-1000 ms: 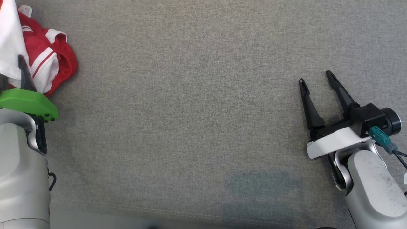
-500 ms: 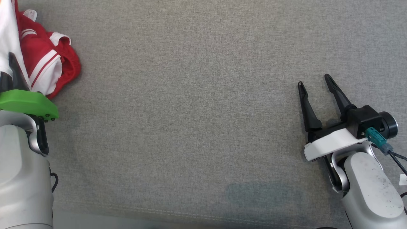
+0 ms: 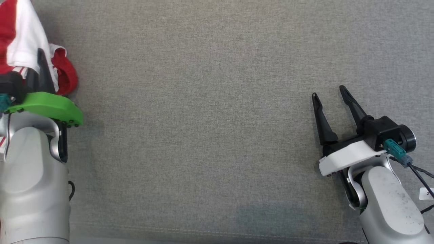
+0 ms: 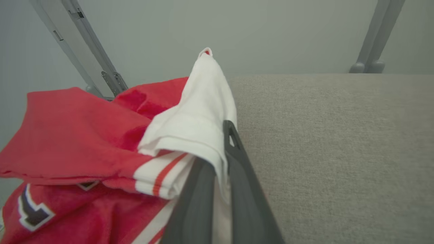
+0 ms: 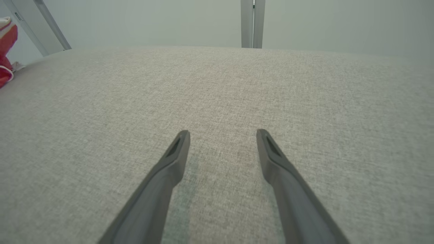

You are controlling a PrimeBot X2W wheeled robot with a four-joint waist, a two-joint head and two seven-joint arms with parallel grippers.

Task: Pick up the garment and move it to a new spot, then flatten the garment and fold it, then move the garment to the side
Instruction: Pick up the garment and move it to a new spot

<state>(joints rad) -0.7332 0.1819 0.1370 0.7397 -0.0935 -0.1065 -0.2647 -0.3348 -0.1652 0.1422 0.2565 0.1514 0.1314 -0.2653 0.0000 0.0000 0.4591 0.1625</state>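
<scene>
The garment point(image 3: 23, 51) is a red and white jersey bunched at the far left of the grey cloth surface point(image 3: 210, 112). My left gripper point(image 3: 39, 67) is shut on a white fold of it. In the left wrist view the two dark fingers point(image 4: 237, 159) pinch the white hem of the garment point(image 4: 84, 135), and red cloth with white stripes hangs to the left. My right gripper point(image 3: 328, 96) stands open above the bare surface at the right, nothing between its fingers point(image 5: 176, 152). A bit of the garment point(image 5: 6, 40) shows at the far left of the right wrist view.
The grey cloth surface stretches wide between both arms, with a stitched seam point(image 3: 203, 232) along its near edge. Grey metal frame posts point(image 4: 88, 51) point(image 5: 252, 23) rise behind the surface against a pale wall.
My left gripper has closed on the garment's white fold and moved a little right, with the cloth drawn up with it. The right arm has shifted slightly down and left in the head view.
</scene>
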